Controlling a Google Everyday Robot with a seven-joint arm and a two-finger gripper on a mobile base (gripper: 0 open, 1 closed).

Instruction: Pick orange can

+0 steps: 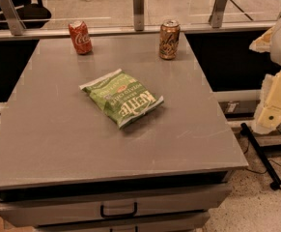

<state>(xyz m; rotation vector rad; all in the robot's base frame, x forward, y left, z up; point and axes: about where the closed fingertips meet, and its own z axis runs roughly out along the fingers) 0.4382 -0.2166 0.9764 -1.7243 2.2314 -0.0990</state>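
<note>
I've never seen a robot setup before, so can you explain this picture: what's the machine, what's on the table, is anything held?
One camera looks down on a grey table with drawers below. The cream parts at the right edge are the robot's arm and its pincer, beside the table, not over it. A green Kettle chip bag lies mid-table. A red Coca-Cola can stands back left and an orange can back right. The robot is meant to pick the orange can, but all three rest on the table, so none of them is held.
</note>
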